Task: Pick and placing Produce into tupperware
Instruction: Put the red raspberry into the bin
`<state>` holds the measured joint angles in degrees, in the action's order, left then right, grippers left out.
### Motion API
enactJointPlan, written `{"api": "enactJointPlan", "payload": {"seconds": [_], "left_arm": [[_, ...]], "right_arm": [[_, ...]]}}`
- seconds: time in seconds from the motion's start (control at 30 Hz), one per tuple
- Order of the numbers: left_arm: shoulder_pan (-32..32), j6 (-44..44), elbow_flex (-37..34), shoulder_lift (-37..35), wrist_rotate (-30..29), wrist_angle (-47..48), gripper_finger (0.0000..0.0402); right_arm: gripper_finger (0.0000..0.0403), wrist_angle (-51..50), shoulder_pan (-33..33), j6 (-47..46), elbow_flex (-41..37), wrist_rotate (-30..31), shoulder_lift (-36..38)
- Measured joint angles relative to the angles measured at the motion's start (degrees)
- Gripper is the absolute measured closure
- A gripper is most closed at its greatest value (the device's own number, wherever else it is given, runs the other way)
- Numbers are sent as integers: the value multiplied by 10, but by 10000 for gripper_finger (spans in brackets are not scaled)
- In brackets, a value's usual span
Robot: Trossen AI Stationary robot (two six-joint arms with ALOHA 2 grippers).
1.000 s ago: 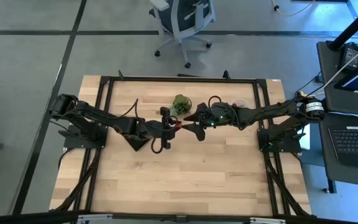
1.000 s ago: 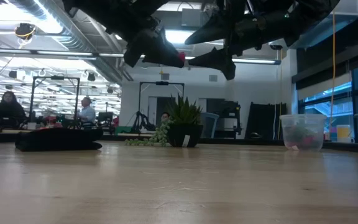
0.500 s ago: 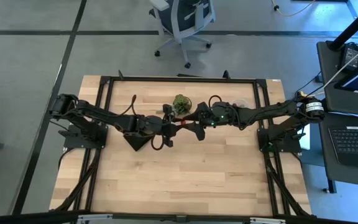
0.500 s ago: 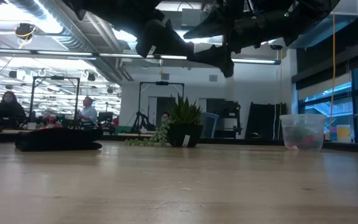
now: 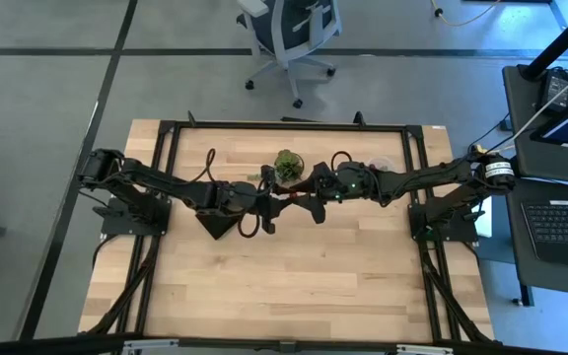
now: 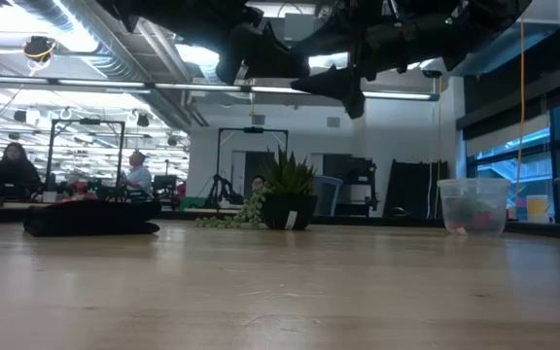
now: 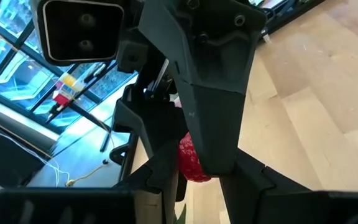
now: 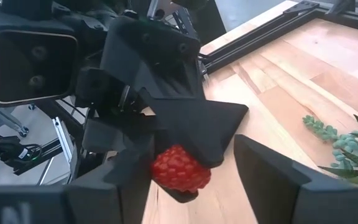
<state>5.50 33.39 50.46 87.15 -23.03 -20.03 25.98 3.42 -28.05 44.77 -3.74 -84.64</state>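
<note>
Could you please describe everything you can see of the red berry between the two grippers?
The red berry is small, bumpy and raspberry-like, held high above the table mid-centre. The left gripper pinches it between its dark jaws, and the right gripper's open jaws sit either side of it. It is mostly hidden from above.

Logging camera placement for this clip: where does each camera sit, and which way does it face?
High: overhead, straight down; both arms meet above the table.
Low: table height, facing the room; arms overhead, tupperware at right.
Left wrist: faces the right gripper and red berry.
Right wrist: faces the left gripper.
Both wrist views share the berry.
</note>
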Motion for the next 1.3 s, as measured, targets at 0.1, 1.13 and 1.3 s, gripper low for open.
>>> {"api": "enactJointPlan", "payload": {"seconds": [0.1, 1.13, 1.3], "left_arm": [[0, 2, 0, 0, -1, 0, 308], [-3, -54, 2, 1, 5, 35, 307], [-3, -62, 2, 1, 5, 38, 296]], "right_arm": [[208, 1, 0, 1, 0, 0, 0], [289, -50, 9, 30, 2, 2, -1], [289, -52, 9, 36, 2, 6, -1]]}}
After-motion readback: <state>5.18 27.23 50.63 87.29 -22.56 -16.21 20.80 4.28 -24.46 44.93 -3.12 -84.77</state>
